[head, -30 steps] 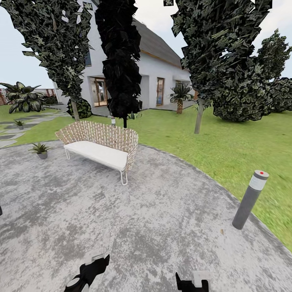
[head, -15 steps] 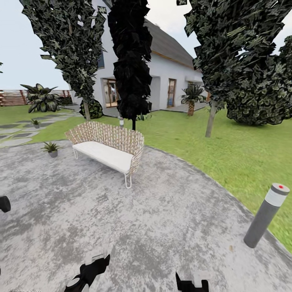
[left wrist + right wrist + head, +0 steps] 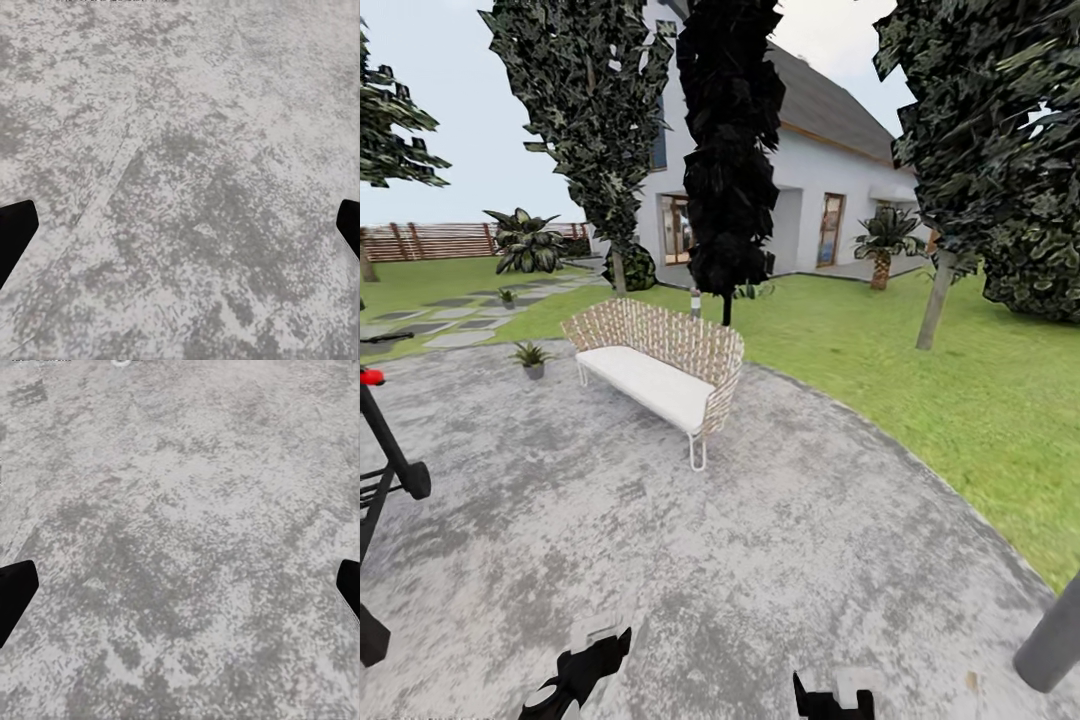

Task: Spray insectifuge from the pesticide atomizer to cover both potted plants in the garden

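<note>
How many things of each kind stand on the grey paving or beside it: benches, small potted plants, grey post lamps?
Benches: 1, the wicker bench.
Small potted plants: 2, near potted plant and far potted plant.
Grey post lamps: 2, the grey post, partly cut off, and one behind the bench.
Total: 5.

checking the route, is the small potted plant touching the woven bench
Apart. The head view shows bare grey paving between the potted plant and the bench, with the plant standing off its end.

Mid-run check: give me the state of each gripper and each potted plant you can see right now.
left gripper: open, empty, over grey paving.
right gripper: open, empty, over paving.
near potted plant: upright at the paving's edge, beside the bench.
far potted plant: upright by the stepping stones.
</note>
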Robot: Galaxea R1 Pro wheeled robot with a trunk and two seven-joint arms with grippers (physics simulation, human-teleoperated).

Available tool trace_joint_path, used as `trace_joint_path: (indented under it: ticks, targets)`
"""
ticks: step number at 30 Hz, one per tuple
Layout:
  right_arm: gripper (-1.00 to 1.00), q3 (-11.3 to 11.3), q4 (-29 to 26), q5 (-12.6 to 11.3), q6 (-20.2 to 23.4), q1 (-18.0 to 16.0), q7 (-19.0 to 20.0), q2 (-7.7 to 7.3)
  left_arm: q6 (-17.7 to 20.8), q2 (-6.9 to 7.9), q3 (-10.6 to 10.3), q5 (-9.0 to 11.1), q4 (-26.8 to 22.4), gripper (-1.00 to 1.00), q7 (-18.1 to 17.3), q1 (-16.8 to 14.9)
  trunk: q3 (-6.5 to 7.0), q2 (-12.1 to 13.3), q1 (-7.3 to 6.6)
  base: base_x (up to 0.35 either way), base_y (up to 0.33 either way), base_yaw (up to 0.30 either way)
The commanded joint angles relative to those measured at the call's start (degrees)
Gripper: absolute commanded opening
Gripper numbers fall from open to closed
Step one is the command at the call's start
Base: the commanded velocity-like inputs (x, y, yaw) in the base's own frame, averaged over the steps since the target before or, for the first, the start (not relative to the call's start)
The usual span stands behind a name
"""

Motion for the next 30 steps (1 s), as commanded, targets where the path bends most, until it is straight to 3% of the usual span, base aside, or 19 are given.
trace_joint_path:
  ticks: [1,13,30]
  targets:
    - [1.0,0.01,0.03,-0.07,-0.19,-0.02,0.08,-0.01,-0.15,-0.02,-0.01,0.43,0.04,1.0,-0.01,-0.04,-0.04,-0.03,0.02,0.211,-0.298,0.199]
    - [1.0,0.0,0.0,-0.11,-0.19,-0.03,0.08,0.0,-0.14,-0.02,-0.01,0.49,0.04,1.0,0.0,-0.04,0.14,-0.03,0.02,0.206,-0.3,0.108]
    - [1.0,0.01,0.0,-0.04,-0.19,-0.1,0.03,-0.01,-0.14,-0.02,-0.09,0.6,0.04,1.0,0.0,-0.04,0.76,-0.03,0.02,0.124,-0.247,0.254]
